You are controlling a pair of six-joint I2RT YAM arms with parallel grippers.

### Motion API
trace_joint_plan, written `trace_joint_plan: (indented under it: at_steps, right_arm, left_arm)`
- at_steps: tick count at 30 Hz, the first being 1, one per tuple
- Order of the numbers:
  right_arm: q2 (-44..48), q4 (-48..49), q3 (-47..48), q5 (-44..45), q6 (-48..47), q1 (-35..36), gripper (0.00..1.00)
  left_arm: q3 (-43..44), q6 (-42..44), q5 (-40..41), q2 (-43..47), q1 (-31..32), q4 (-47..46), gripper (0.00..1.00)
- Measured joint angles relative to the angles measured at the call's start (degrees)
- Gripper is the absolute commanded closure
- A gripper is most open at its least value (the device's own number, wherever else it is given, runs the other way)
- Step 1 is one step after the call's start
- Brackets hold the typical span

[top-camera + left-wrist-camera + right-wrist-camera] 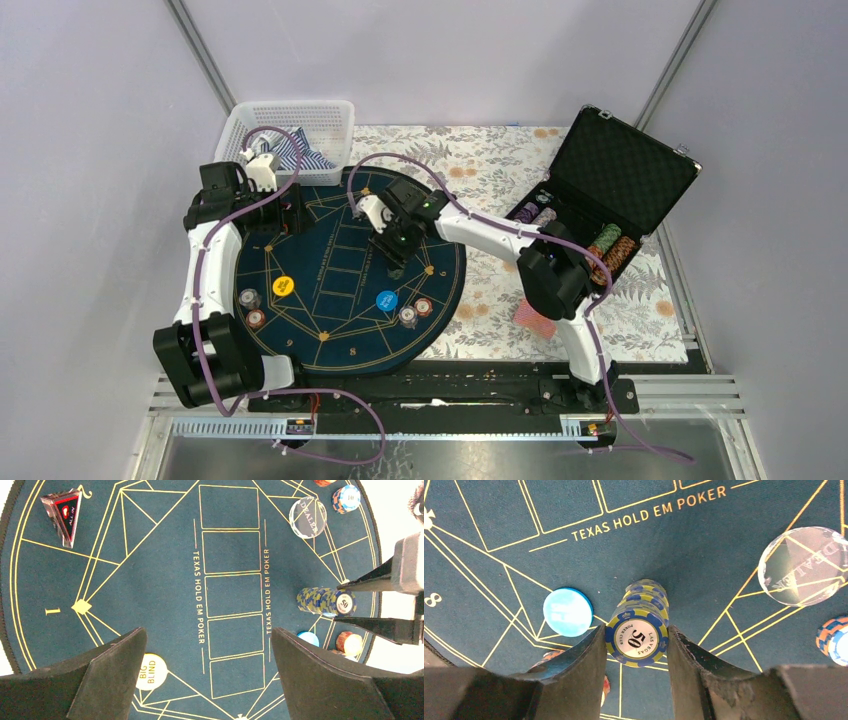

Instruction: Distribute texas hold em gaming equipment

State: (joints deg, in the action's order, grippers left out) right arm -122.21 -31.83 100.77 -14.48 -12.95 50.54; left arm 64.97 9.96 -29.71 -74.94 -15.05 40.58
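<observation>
Surface: dark blue mat [724, 570].
Chip stack [640, 635]: on the mat, on its side, axis along our right fingers.
Right gripper [636, 632]: clamped on its near end.
Left gripper [207, 632]: wide, empty, farther off.

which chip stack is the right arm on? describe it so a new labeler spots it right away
On the round dark blue poker mat, find the light blue disc and the clear dealer button. Between them, clamped in the right gripper, is the blue-and-yellow chip stack. It is the only stack in those colours, and its top chip reads 50.
</observation>
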Motion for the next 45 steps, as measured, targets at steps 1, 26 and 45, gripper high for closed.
trace_joint_plan:
  at_steps: [1,26,45]
  right_arm:
    - [0.0,-0.31,0.31,-0.02,-0.07,-0.11,0.63]
    - [5.81,6.03,-9.7,3.54,-0.28,-14.27,0.63]
    - [0.2,10.8,-9.68,7.1,-0.37,-14.27,0.34]
  left_arm:
    - [0.0,0.0,0.0,0.0,0.0,0.02,0.01]
    - [0.0,0.07,0.07,0.0,0.0,0.07,0.01]
    - [0.0,0.15,0.04,-0.02,0.0,0.07,0.01]
